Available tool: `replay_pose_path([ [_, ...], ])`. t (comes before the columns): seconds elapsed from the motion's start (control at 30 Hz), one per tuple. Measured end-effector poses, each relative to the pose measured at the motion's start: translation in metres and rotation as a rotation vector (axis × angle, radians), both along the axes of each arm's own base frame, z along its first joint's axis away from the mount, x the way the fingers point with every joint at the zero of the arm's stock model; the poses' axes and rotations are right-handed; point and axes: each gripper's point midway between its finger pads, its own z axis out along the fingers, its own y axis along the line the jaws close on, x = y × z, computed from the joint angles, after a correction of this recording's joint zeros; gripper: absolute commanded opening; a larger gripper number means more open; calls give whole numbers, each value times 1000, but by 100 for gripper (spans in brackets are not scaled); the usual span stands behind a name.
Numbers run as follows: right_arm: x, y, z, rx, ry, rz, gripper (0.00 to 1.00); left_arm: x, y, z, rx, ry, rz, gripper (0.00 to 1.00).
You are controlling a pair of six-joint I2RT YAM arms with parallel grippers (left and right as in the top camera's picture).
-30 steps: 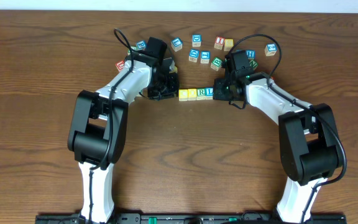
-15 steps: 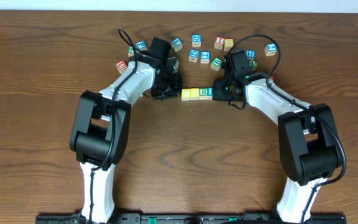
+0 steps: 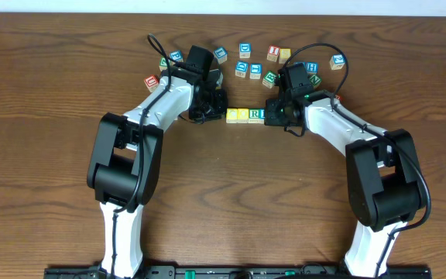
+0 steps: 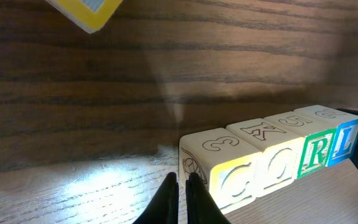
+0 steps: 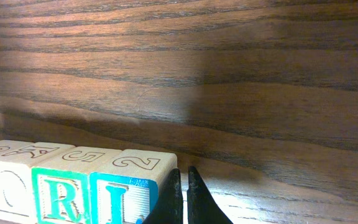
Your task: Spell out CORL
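Note:
Four wooden cubes stand in a tight row on the table and read C (image 4: pixel 229 177), O (image 4: pixel 279 163), R (image 4: pixel 316 149), L (image 4: pixel 348 139). From overhead the row (image 3: pixel 246 115) lies between both arms. My left gripper (image 4: pixel 181 182) is shut and empty, its tips against the left side of the yellow C cube (image 3: pixel 231 115). At the other end my right gripper (image 5: pixel 183 177) is shut and empty, pressed against the right side of the blue L cube (image 5: pixel 124 190), with the green R cube (image 5: pixel 61 196) beside it.
Several loose alphabet cubes lie scattered behind the row, among them a red one (image 3: pixel 152 80) at the left, blue ones (image 3: pixel 245 50) in the middle and one (image 3: pixel 337 60) at the far right. A yellow-edged cube (image 4: pixel 89 9) shows at the top of the left wrist view.
My left gripper has moved slightly right, still against the C end of the row. The right arm and the loose cubes have stayed put; the row has slid a little to the right.

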Motion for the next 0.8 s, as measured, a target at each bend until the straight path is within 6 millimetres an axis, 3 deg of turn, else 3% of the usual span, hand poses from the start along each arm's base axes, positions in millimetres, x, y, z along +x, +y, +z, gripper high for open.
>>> replay_pose_path([
  [0.8,2,-1,0,-12,-9,-3,1,0,2,-1,18,-2,3,8],
])
